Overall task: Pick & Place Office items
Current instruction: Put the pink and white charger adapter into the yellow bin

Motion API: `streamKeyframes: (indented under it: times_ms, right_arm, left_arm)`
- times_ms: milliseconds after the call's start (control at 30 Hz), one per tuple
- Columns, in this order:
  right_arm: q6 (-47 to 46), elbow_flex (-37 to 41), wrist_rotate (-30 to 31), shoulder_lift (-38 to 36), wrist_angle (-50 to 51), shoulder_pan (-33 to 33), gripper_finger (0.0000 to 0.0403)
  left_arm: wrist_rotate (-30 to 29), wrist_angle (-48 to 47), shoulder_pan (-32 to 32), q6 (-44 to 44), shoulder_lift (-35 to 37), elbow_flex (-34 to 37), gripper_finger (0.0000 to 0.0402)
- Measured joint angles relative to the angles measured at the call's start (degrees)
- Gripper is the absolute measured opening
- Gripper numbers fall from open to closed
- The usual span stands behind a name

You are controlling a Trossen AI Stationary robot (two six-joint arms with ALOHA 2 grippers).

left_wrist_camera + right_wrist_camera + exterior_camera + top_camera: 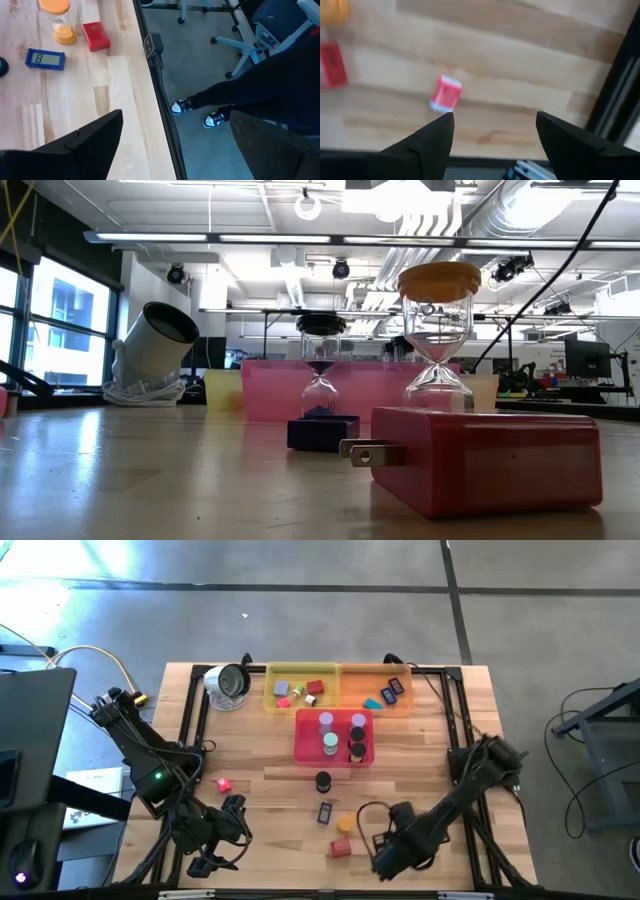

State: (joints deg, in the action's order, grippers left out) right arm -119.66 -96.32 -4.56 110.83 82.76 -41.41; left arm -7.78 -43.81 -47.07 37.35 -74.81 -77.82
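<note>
On my left, the left gripper (215,858) hangs open over the table's (260,790) near edge, holding nothing, with a small red block (224,784) lying on the wood just beyond it. Toward the middle I see a black hourglass (323,781), a blue digital timer (325,812), an orange hourglass (346,824) and a red plug block (341,848) loose on the boards, while more pieces sit in the pink tray (305,748) and the yellow tray (272,700) and orange tray (405,702) behind. On my right, the right gripper (381,862) is open and empty too, well above the table near the near edge beside the red plug block.
</note>
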Motion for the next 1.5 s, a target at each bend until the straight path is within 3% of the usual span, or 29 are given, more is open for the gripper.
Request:
streamKeyframes:
  times_ms: [200, 400, 533, 833, 1267, 1500]
  right_arm:
    - [-3.7, 15.7, 2.5, -10.5, -13.9, -0.2, 0.0271]
    - [-5.2, 25.5, 1.0, -12.2, -30.1, -0.3, 0.0271]
    - [-4.9, 27.1, 2.2, -11.7, -37.0, -0.6, 0.0271]
    - [-13.8, 27.1, 3.8, -11.1, -38.0, -0.6, 0.0271]
    - [-15.9, 27.0, 2.5, -6.4, -42.3, -1.4, 0.0271]
    - [-15.3, 27.0, 2.1, -3.9, -42.3, -0.3, 0.0271]
  left_arm:
    - [0.0, 0.0, 0.4, 0.0, 0.0, 0.0, 0.0359]
    - [0.0, 0.0, 0.5, 0.0, 0.0, 0.0, 0.0359]
    - [0.0, 0.0, 0.5, 0.0, 0.0, 0.0, 0.0359]
    - [0.0, 0.1, 0.4, 0.2, 0.0, 0.0, 0.0359]
    - [0.0, 0.1, -1.2, 0.6, 0.0, 0.0, 0.0359]
    - [-3.4, 0.1, -1.6, 0.4, 0.0, 0.0, 0.0359]
